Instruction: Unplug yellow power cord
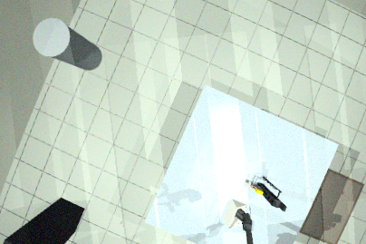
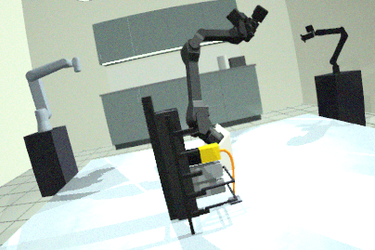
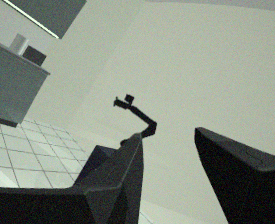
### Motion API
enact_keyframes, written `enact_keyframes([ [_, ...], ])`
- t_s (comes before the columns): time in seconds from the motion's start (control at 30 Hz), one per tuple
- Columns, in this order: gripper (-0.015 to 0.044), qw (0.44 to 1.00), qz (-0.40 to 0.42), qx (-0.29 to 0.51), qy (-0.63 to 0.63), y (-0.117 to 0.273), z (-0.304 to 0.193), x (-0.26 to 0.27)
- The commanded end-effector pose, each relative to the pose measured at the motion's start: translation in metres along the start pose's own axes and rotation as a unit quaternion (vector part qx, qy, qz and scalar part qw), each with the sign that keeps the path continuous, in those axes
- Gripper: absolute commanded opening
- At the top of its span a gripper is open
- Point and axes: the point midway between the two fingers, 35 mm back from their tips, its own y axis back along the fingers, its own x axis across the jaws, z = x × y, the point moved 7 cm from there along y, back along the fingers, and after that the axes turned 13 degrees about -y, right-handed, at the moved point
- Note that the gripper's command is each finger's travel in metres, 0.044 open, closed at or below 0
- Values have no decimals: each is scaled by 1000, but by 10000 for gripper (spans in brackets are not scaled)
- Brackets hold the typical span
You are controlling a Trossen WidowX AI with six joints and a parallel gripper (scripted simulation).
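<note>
The arm (image 2: 194, 76) rises from its base at the middle of the pale blue table (image 2: 302, 186) and bends at the elbow high above the work area. The gripper (image 2: 252, 14) sits at the end of the raised forearm, well above the table and well apart from the power strip (image 2: 166, 163). The jaws stand partly closed, with a visible gap between them. In the wrist view the two dark fingers frame only the far wall and a distant black arm (image 3: 137, 117); nothing lies between them, so the gripper holds nothing.

The power strip is a tall black bar standing nearly upright, leaning slightly, near the front edge of the table in the exterior view. Several black plugs project from its face in a column. The yellow plug (image 2: 209, 152) sits in the upper part of that column, with its dark front end against the strip face; whether the prongs are fully seated cannot be determined. The yellow power cord (image 2: 230, 167) leaves the rear of the plug, arcs outward and drops to the table surface beside the strip.

In the top view the strip (image 1: 272, 193) and a small yellow patch (image 1: 258, 190) lie toward the right edge of the table.
</note>
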Motion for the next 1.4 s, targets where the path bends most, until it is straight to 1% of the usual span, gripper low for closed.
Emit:
enact_keyframes([
  [0.0,160,996,-73,56,-3,27,-9,-52],
  [0.2,160,973,-177,148,-16,83,-26,-124],
  [0.37,160,939,-254,230,-33,141,-42,-173],
  [0.53,160,893,-317,314,-56,206,-58,-209],
  [0.7,160,837,-366,398,-85,277,-74,-231],
  [0.87,160,773,-397,480,-120,350,-87,-238],
  [1.03,160,701,-409,560,-163,423,-98,-230],
  [1.2,160,629,-401,632,-210,491,-104,-209],
  [1.37,160,553,-370,698,-265,555,-106,-175],
])
